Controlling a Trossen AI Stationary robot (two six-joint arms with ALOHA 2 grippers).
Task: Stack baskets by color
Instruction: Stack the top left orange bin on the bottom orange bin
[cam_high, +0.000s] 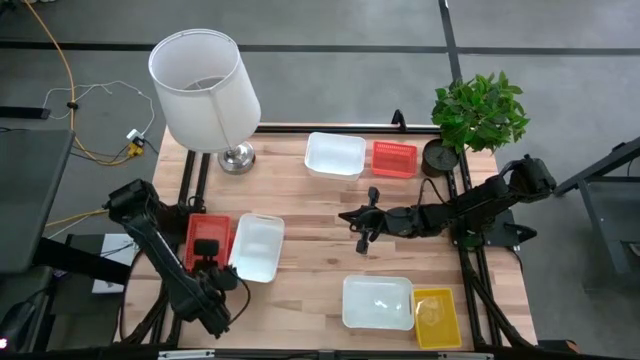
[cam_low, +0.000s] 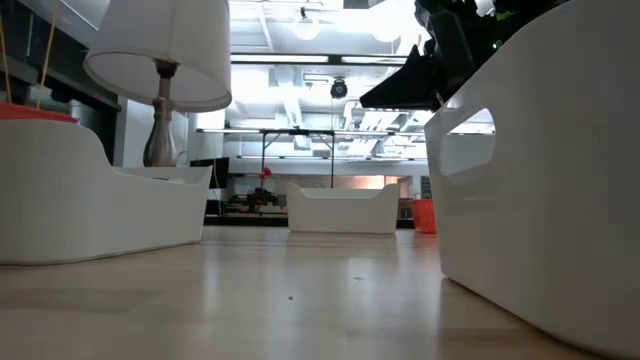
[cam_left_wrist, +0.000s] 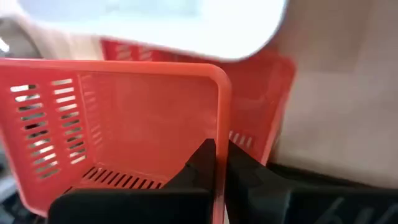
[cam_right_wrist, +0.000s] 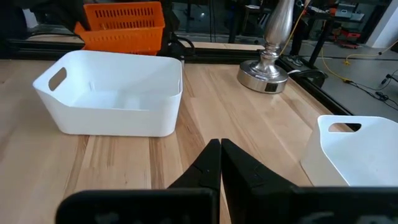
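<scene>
Where the white basket (cam_left_wrist: 155, 25) overhangs, left gripper (cam_left_wrist: 219, 163) pinching red basket (cam_left_wrist: 124, 118) wall (lower basket half-hidden)

High view looks straight down on the whole tabletop (cam_high: 320, 250). Low view sits at tabletop level, very close to a white basket (cam_low: 540, 190), facing across to the lamp (cam_low: 160, 70) and the room behind. Left wrist view is pressed close to a red basket (cam_left_wrist: 124, 124). Right wrist view faces the far edge: same lamp base (cam_right_wrist: 267, 68), and white basket (cam_right_wrist: 112, 93).

Lamp (cam_high: 205, 95) behind baskets (cam_high: 234, 245) at table's (cam_high: 310, 240) left.
</scene>
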